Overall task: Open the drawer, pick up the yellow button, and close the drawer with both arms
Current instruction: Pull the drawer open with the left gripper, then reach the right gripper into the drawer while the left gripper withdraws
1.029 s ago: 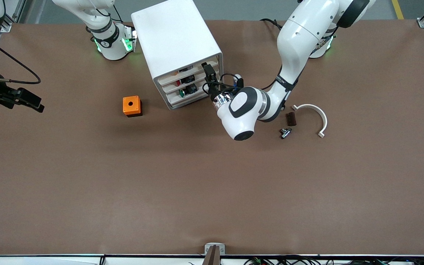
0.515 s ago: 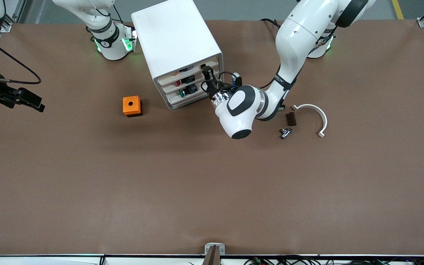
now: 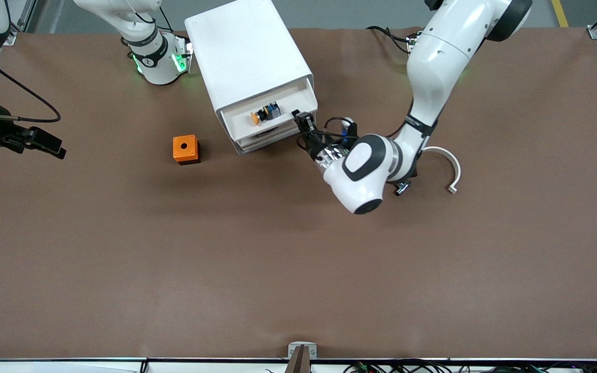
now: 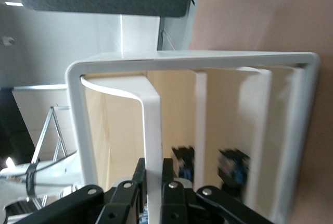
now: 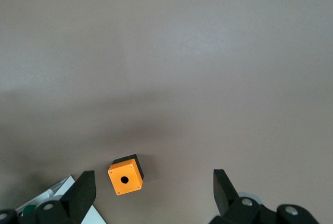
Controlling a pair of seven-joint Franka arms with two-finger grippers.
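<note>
The white cabinet [image 3: 241, 46] stands near the robots' bases. Its top drawer [image 3: 288, 101] is pulled out. The button [image 3: 255, 118], with an orange cap and a black-and-blue body, lies inside it. My left gripper [image 3: 301, 119] is shut on the drawer's front wall at the corner toward the left arm's end. In the left wrist view the drawer wall [image 4: 152, 125] runs between the two black fingers [image 4: 170, 174] of the left gripper [image 4: 153, 165]. My right gripper [image 3: 50, 145] waits open and empty over the right arm's end of the table; it also shows in the right wrist view [image 5: 154, 193].
An orange cube with a hole [image 3: 185, 149] sits beside the cabinet toward the right arm's end and shows in the right wrist view [image 5: 125, 175]. A white curved piece [image 3: 453, 167] and a small metal part [image 3: 401, 187] lie by the left arm. Lower drawers [image 3: 263, 139] are shut.
The left gripper has drawn back toward the front camera with the top drawer in its grip. The drawer now stands out and the button shows. The right arm barely moved.
</note>
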